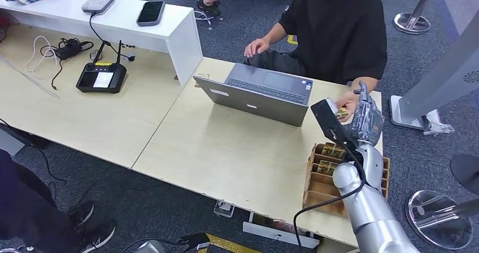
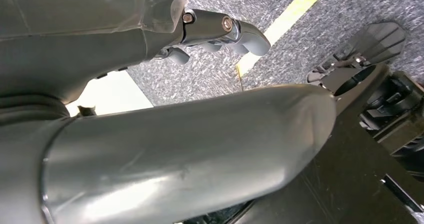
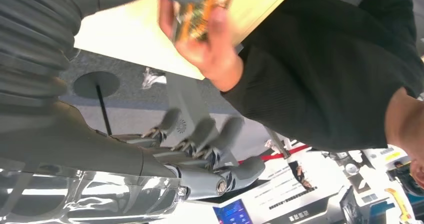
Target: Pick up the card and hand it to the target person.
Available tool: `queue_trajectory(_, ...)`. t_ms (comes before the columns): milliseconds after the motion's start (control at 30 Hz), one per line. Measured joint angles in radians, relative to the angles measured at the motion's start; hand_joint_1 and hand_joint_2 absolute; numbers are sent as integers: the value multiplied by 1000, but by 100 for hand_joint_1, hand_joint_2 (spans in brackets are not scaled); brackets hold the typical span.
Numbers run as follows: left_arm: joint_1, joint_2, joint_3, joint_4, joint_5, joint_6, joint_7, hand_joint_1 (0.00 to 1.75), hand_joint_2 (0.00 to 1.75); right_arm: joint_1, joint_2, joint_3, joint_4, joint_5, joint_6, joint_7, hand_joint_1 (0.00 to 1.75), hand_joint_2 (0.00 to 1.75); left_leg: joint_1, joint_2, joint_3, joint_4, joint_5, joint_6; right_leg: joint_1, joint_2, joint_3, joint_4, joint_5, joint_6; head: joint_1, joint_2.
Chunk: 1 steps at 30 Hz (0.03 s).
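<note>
1. Right hand (image 1: 366,117) was raised over the light wooden table (image 1: 226,151), fingers (image 3: 200,139) spread and holding nothing.
2. Gold-patterned card (image 3: 200,14) sat in the seated person's hand (image 3: 207,49), just beside the robot's thumb (blurred).
3. Left hand (image 2: 220,34) hung low, fingers curled, nothing in them.
4. Brown cardboard divided tray (image 1: 319,179) lay below the right hand.

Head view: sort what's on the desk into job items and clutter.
Job items: card in the person's hand; right hand, fingers spread; cardboard card tray.

Clutter: laptop; phone; handheld controller; grey box; cables.
</note>
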Motion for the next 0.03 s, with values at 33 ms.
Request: queue_trajectory(33,0,0,0,0,0,0,2,0,0,1,0,0,0,-4,-1,-5,0,175,0,0,0,0,0,0,0,0,0,0,0,0,0,0)
